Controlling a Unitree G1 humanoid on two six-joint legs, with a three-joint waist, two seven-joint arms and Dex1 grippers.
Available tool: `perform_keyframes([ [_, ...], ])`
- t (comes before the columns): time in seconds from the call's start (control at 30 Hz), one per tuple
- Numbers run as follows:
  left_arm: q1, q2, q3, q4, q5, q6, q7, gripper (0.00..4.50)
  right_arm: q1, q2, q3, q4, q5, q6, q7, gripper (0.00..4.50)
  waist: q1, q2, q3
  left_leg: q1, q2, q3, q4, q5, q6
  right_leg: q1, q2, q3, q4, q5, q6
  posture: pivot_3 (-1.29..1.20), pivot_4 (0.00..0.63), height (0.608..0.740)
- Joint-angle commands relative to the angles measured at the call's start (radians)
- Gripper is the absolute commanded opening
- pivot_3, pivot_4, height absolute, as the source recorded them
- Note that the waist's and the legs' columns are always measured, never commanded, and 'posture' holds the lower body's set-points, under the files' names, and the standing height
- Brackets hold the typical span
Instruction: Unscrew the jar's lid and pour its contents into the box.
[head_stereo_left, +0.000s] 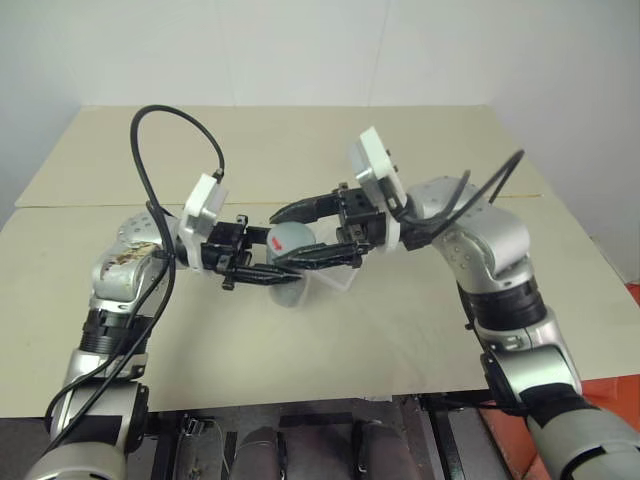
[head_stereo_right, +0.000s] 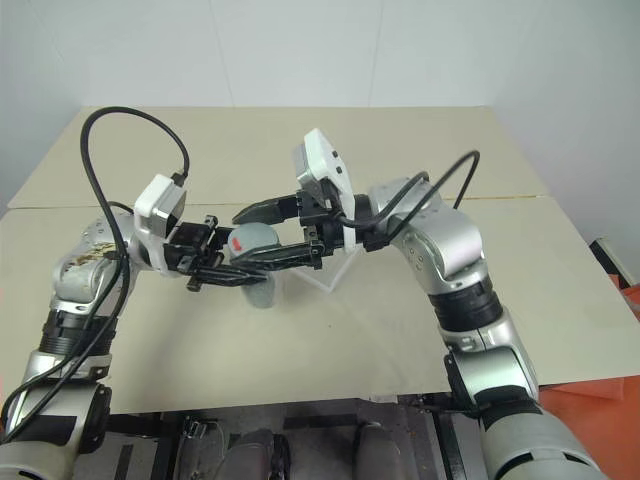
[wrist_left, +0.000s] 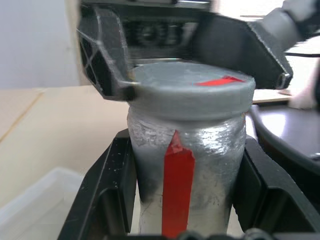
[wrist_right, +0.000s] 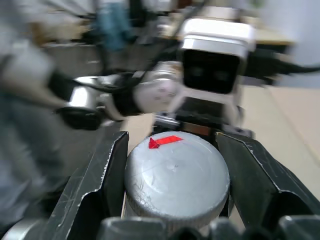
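The silvery-grey jar (wrist_left: 190, 150) with a red stripe is held upright above the table, with my left gripper (head_stereo_left: 285, 272) shut on its body from the left. Its grey lid (wrist_right: 175, 180), marked red on top, sits on the jar. My right gripper (head_stereo_left: 275, 240) comes in from the right, one finger on each side of the lid and pressed against its rim. The clear plastic box (head_stereo_left: 338, 278) lies on the table just below and behind the jar, partly hidden by the grippers. The contents are hidden inside the jar.
The beige table (head_stereo_left: 300, 150) runs far back, with a seam across it at about the level of the arms. Its front edge is close below the arms. Black cables loop above both wrists. Something red (head_stereo_left: 625, 400) lies on the floor at the right.
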Motion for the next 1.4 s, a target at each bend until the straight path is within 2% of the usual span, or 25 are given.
perform_keyframes([
  [0.03, 0.007, 0.038, 0.016, -0.073, -0.057, 0.008, -0.025, 2.54, -0.038, 0.010, 0.026, 0.123, -0.047, -0.143, 0.154, 2.75, 0.000, 0.000, 0.000, 0.000, 0.000, 0.000, 0.000, 0.000, 0.000, 0.000, 0.000, 0.000, 0.000, 0.000, 0.000, 0.00, 0.150, 0.740],
  [0.13, 0.025, 0.038, 0.021, -0.089, -0.049, 0.005, -0.010, 2.54, -0.064, 0.040, 0.042, 0.202, -0.100, -0.221, 0.161, 2.75, 0.000, 0.000, 0.000, 0.000, 0.000, 0.000, 0.000, 0.000, 0.000, 0.000, 0.000, 0.000, 0.000, 0.000, 0.000, 0.00, 0.150, 0.740],
  [0.2, 0.035, 0.036, 0.029, -0.096, -0.052, 0.008, 0.015, 2.54, -0.067, 0.053, 0.028, 0.213, -0.104, -0.238, 0.147, 3.46, 0.000, 0.000, 0.000, 0.000, 0.000, 0.000, 0.000, 0.000, 0.000, 0.000, 0.000, 0.000, 0.000, 0.000, 0.000, 0.00, 0.150, 0.740],
  [0.23, 0.042, 0.033, 0.035, -0.096, -0.049, 0.006, 0.033, 2.54, -0.062, 0.057, 0.016, 0.209, -0.105, -0.239, 0.125, 3.61, 0.002, 0.000, 0.000, 0.000, 0.000, 0.000, 0.000, 0.000, 0.000, 0.000, 0.000, 0.000, 0.000, 0.000, 0.000, 0.00, 0.150, 0.740],
  [0.3, 0.056, 0.028, 0.048, -0.097, -0.045, 0.001, 0.069, 2.54, -0.049, 0.058, -0.002, 0.192, -0.120, -0.243, 0.075, 4.29, 0.004, 0.001, 0.000, 0.000, 0.000, 0.000, 0.001, 0.000, -0.001, 0.000, 0.000, 0.000, 0.000, 0.000, 0.000, 0.00, 0.150, 0.740],
  [0.33, 0.065, 0.027, 0.057, -0.095, -0.045, -0.001, 0.084, 2.54, -0.042, 0.057, -0.011, 0.178, -0.126, -0.236, 0.046, 4.48, 0.004, 0.001, 0.000, 0.000, 0.000, 0.000, 0.001, 0.000, -0.001, 0.000, 0.000, 0.000, 0.000, 0.000, 0.000, 0.00, 0.150, 0.740],
  [0.67, 0.120, -0.002, 0.103, -0.076, -0.028, -0.027, 0.213, 2.54, 0.066, 0.008, -0.096, -0.101, -0.088, -0.054, -0.202, 4.48, 0.005, 0.001, 0.000, 0.000, 0.000, 0.000, 0.001, 0.001, -0.002, 0.000, 0.000, -0.001, 0.001, 0.000, 0.000, 0.00, 0.150, 0.740],
  [0.8, 0.116, -0.025, 0.097, -0.056, -0.004, -0.052, 0.263, 2.54, 0.130, 0.012, -0.088, -0.270, -0.073, 0.055, -0.320, 4.48, 0.004, 0.001, 0.000, 0.000, 0.000, 0.000, 0.001, 0.001, -0.002, 0.000, 0.000, 0.000, 0.001, 0.000, 0.000, 0.00, 0.150, 0.740],
  [0.93, 0.103, -0.036, 0.087, -0.039, 0.012, -0.068, 0.280, 2.54, 0.154, 0.031, -0.073, -0.356, -0.070, 0.138, -0.418, 4.48, 0.002, 0.001, 0.000, 0.000, 0.000, 0.000, 0.001, 0.001, -0.002, 0.000, 0.000, 0.000, 0.001, 0.000, 0.000, 0.00, 0.150, 0.740],
  [1.17, 0.081, -0.044, 0.078, -0.030, 0.019, -0.069, 0.291, 2.54, 0.115, 0.108, -0.026, -0.338, -0.157, 0.253, -0.643, 4.48, 0.002, 0.001, 0.000, 0.001, 0.000, 0.000, 0.001, 0.001, -0.002, 0.000, 0.000, 0.000, 0.002, 0.000, 0.000, 0.00, 0.150, 0.740],
  [1.4, 0.083, -0.038, 0.082, -0.045, 0.018, -0.066, 0.290, 2.54, 0.108, 0.117, -0.019, -0.309, -0.177, 0.282, -0.693, 4.48, 0.003, 0.001, 0.000, 0.000, 0.000, 0.000, 0.001, 0.001, -0.002, 0.000, 0.000, 0.000, 0.002, 0.000, 0.000, 0.00, 0.150, 0.740],
])
